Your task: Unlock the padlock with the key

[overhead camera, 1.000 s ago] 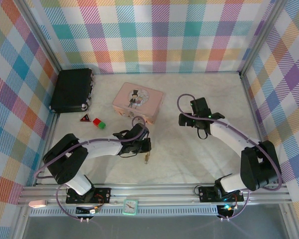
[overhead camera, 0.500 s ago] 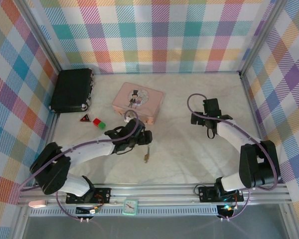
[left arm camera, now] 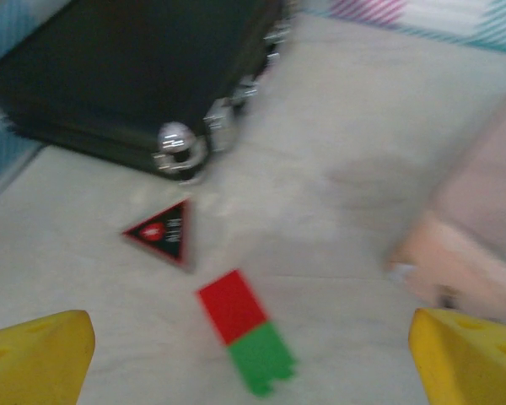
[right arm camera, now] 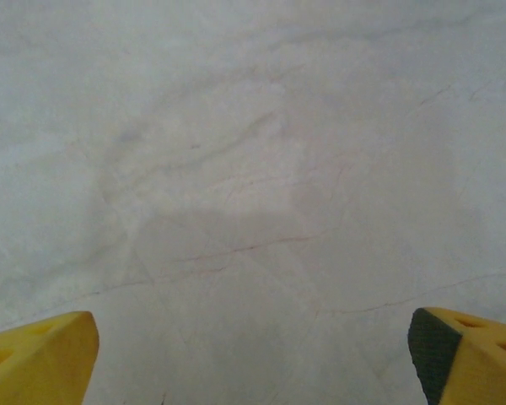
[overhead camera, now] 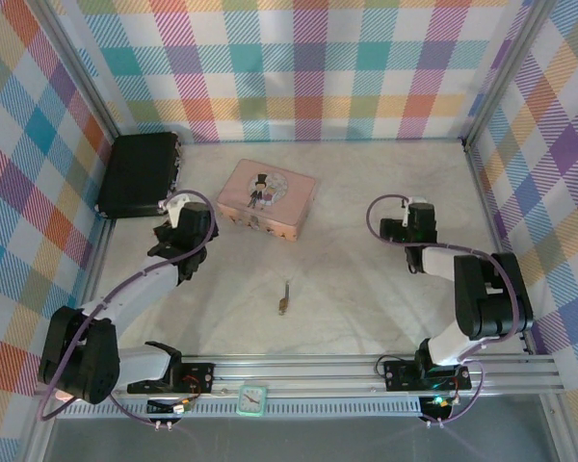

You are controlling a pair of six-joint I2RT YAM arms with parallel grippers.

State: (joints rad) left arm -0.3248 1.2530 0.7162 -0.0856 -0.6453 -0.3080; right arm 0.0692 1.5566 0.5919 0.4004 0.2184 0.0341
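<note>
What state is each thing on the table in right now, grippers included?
Black hard case: shut.
Pink rectangular tin: lid on.
Tiny brass padlock: lying free; locked or not, too small to tell.
Left gripper: open, holding nothing.
Right gripper: open, holding nothing.

1. The bench (right arm camera: 253, 126) looks smooth and matt, stone-like with faint veins.
2. The black case (left arm camera: 110, 76) looks matt, its corner fittings (left arm camera: 175, 143) shiny metal.
3. The left fingers (left arm camera: 34, 354) look like smooth yellow plastic.
4. The padlock (overhead camera: 283, 306) looks brassy metal.
</note>
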